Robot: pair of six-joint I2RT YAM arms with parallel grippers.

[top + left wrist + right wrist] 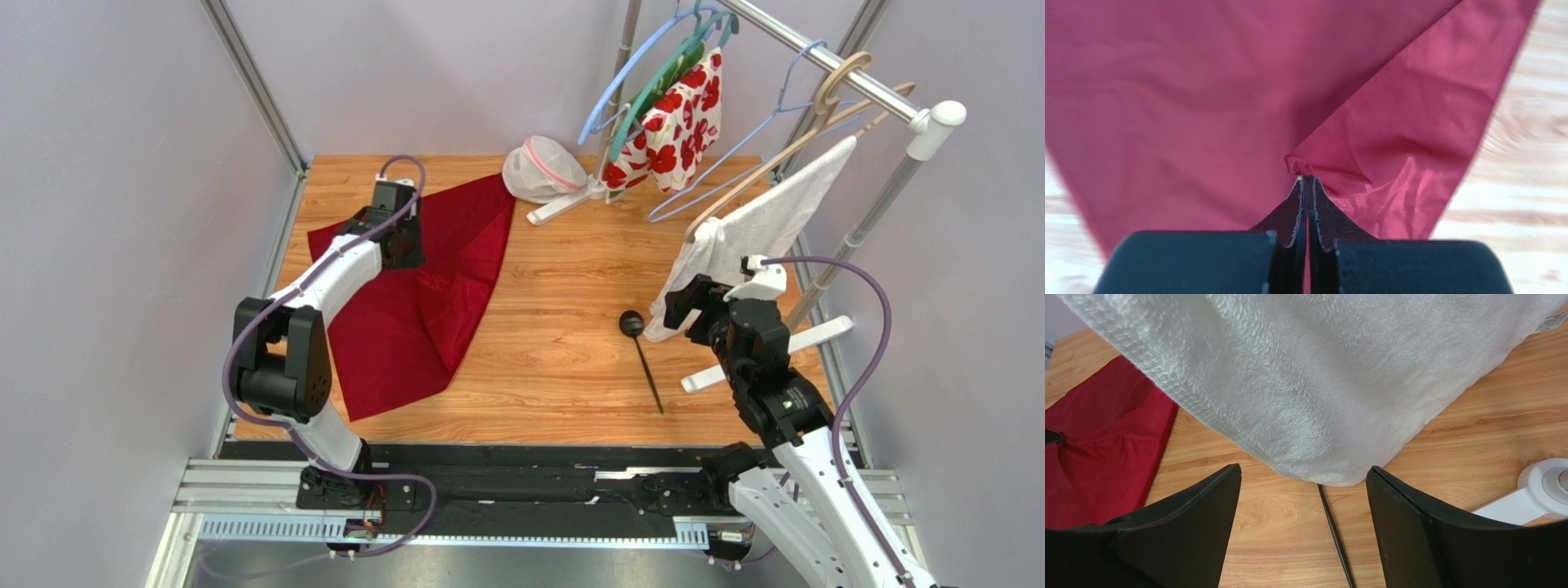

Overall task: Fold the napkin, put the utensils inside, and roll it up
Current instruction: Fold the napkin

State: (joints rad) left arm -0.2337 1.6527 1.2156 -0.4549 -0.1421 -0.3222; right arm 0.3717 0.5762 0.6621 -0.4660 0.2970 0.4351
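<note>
Napkin fold pinched tight in left gripper | black spoon just left of right gripper, handle near-far, bowl far | right jaws spread wide, holding nothing; right arm nearer

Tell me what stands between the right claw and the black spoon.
The white towel hangs directly in front of the open right claw, and in the wrist view its lower edge covers the bowl of the spoon. Only the handle shows beneath it.

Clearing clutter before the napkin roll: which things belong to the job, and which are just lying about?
Job: large dark red cloth napkin; slim black long-handled spoon.
Lying about: white terry towel; white red-flowered cloth; white mesh pouch.
</note>
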